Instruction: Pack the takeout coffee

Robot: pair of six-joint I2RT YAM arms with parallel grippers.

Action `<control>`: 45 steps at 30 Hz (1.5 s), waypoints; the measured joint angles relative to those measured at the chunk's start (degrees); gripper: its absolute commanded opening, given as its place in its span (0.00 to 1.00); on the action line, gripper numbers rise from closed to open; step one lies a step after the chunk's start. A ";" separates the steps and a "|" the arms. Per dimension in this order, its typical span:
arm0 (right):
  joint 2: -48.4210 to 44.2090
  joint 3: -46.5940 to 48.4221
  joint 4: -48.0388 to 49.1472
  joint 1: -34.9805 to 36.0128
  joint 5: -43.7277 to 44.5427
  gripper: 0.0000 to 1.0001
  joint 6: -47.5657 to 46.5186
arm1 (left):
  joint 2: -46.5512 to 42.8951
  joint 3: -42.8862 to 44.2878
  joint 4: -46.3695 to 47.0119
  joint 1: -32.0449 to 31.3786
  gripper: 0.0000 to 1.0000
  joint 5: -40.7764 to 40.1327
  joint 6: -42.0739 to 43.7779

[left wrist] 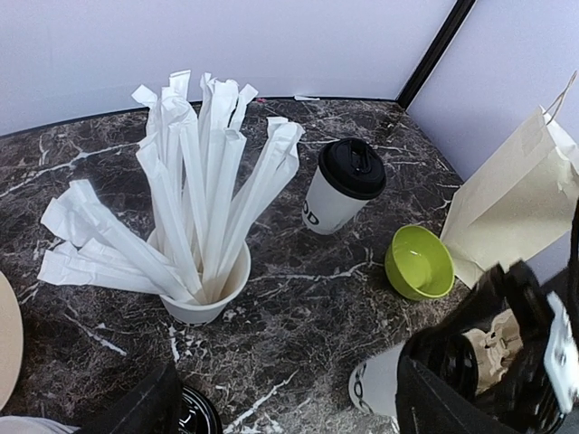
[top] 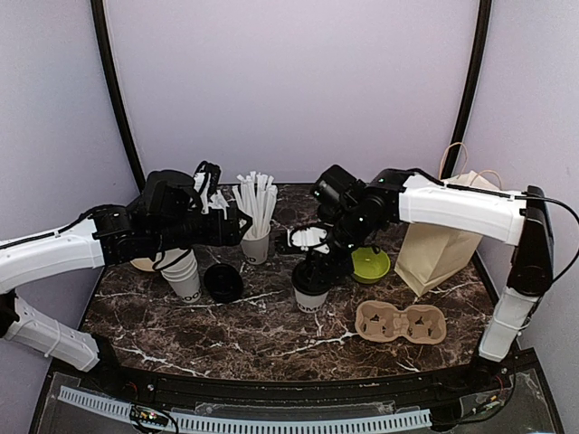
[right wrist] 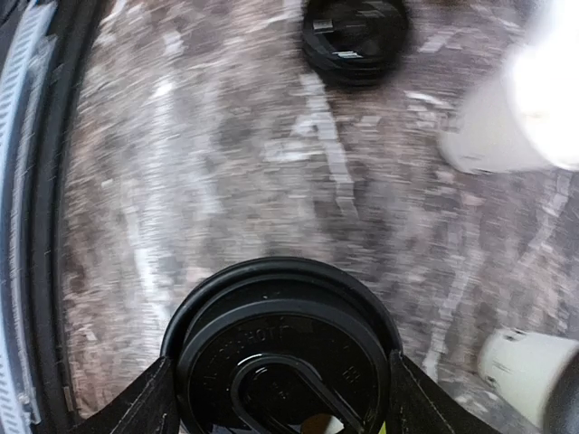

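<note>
One takeout coffee [top: 310,294], a white cup with black lettering and a black lid [right wrist: 280,344], is held up off the marble table near the middle. My right gripper [top: 317,264] is over it, and its two fingers press the lid's rim from both sides [right wrist: 280,384]. The left wrist view shows that cup's side [left wrist: 375,387] under the right arm. A second takeout coffee [left wrist: 348,185] stands farther back [top: 306,240]. My left gripper [top: 237,228] hovers open beside the cup of straws [left wrist: 204,289], with nothing between its fingers [left wrist: 289,402].
A brown paper bag [top: 439,249] stands at the right, with a green bowl [top: 371,264] beside it. A cardboard cup carrier [top: 400,323] lies front right. Lidless white cups [top: 184,274] and black lids [top: 223,282] sit front left, with a tan plate [top: 143,264] behind them.
</note>
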 measured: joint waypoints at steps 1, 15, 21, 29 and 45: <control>0.44 1.77 -0.11 -1.49 0.09 0.73 0.15 | -0.17 0.00 -0.15 0.00 0.84 0.00 0.04; 17.59 25.62 2.40 -14.43 2.08 0.73 5.57 | -1.90 0.02 -0.44 0.04 0.83 0.42 0.52; 23.12 31.19 2.21 -14.69 2.36 0.76 7.63 | -3.06 -0.48 -0.28 0.13 0.83 0.57 0.35; 26.53 34.84 1.60 -15.23 1.84 0.79 9.35 | -3.02 -1.07 -0.22 0.13 0.83 1.25 -0.07; 30.18 38.62 -0.66 -15.72 -1.09 0.90 11.93 | -2.86 -1.25 -0.24 0.13 0.82 2.12 -0.07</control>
